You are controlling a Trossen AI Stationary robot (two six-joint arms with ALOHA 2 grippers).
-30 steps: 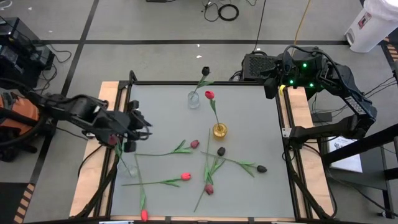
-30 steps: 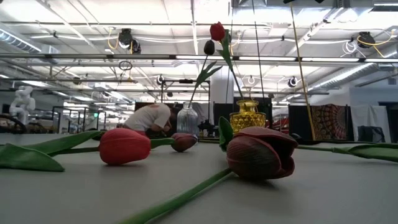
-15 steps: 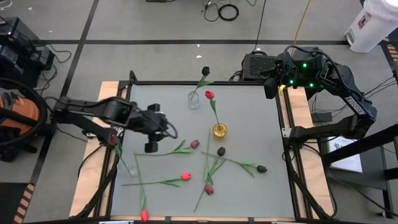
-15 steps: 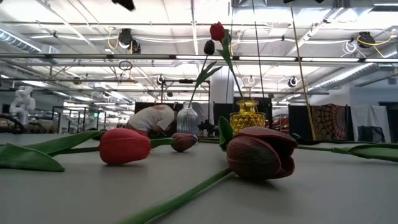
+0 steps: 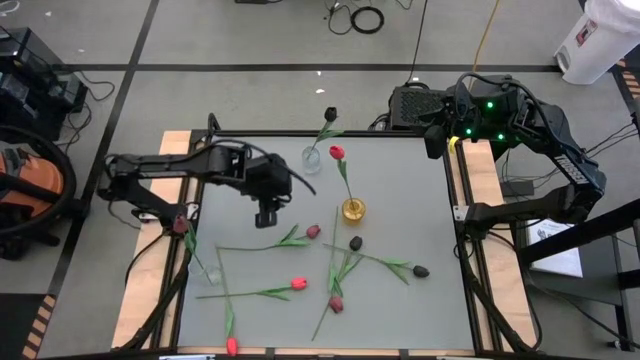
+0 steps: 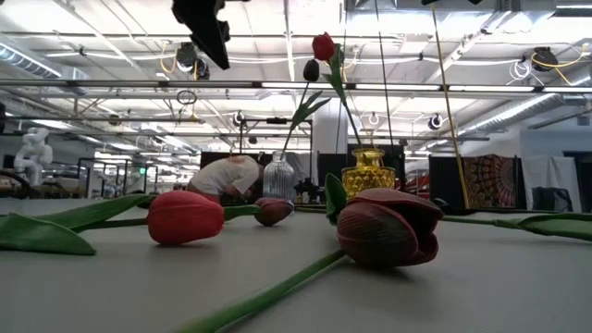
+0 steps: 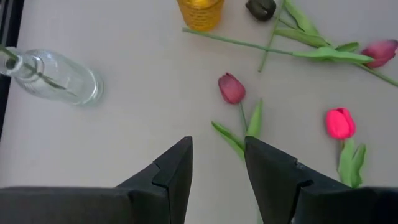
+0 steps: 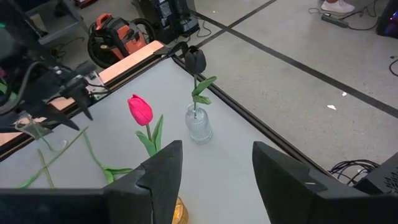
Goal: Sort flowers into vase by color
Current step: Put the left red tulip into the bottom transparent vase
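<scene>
left hand (image 5: 266, 217): I see it over the tabletop (image 5: 400, 180) middle-left, fingers apart, nothing held, above a maroon tulip (image 7: 231, 88).
right hand (image 8: 214, 171): parked past the far right corner, released, empty.
clear vase (image 5: 312, 160): holds one black tulip (image 5: 331, 115).
yellow vase (image 5: 353, 210): holds one red tulip (image 5: 337, 153).
loose flowers (image 5: 299, 284): lying flat on the near half of the tabletop; red, maroon and black mixed.
</scene>
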